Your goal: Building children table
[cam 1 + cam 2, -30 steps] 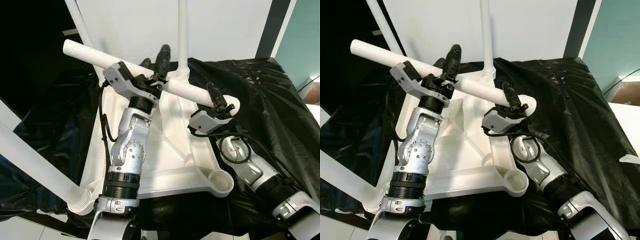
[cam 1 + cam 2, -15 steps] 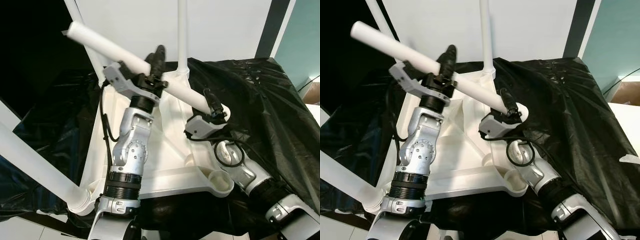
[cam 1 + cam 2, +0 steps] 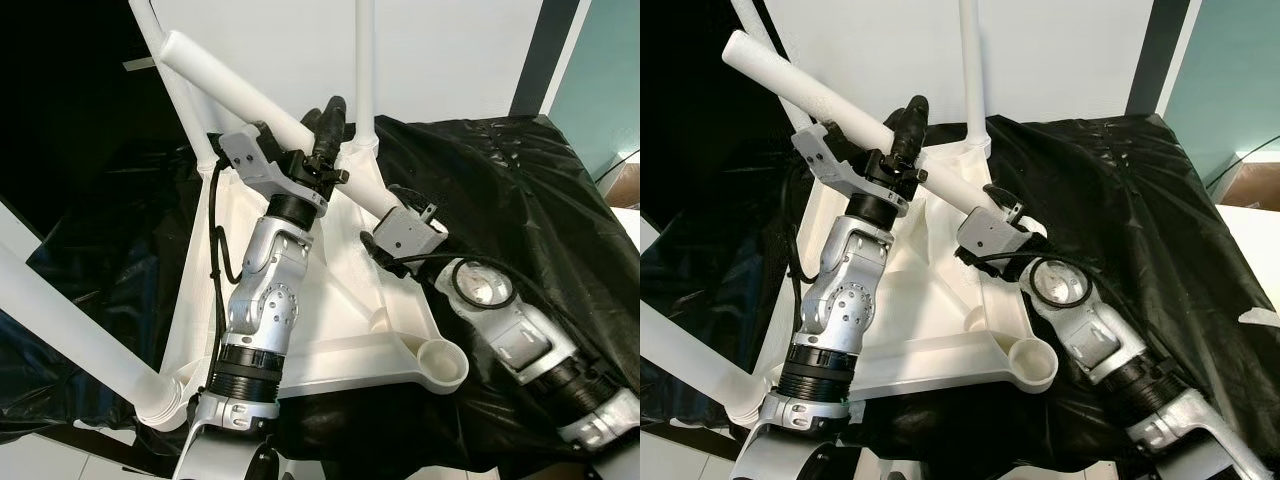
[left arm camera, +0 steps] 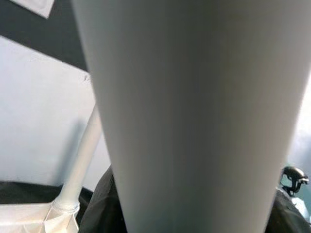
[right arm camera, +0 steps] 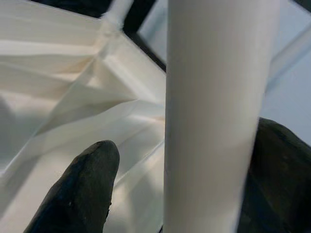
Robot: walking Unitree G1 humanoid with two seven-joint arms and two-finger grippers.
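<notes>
Left pincer (image 3: 325,135) grips the white leg (image 3: 250,100) mid-shaft, holding it slanted above the upturned tabletop (image 3: 350,300). Right pincer (image 5: 170,194) straddles the leg's lower end near a corner socket; its fingers are open.

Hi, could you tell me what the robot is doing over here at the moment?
It is assembling a white children's table that lies upside down on black sheeting. The left gripper holds one loose white leg midway, tilted; the right gripper is open around it near its lower end. The near right corner socket is empty.
</notes>
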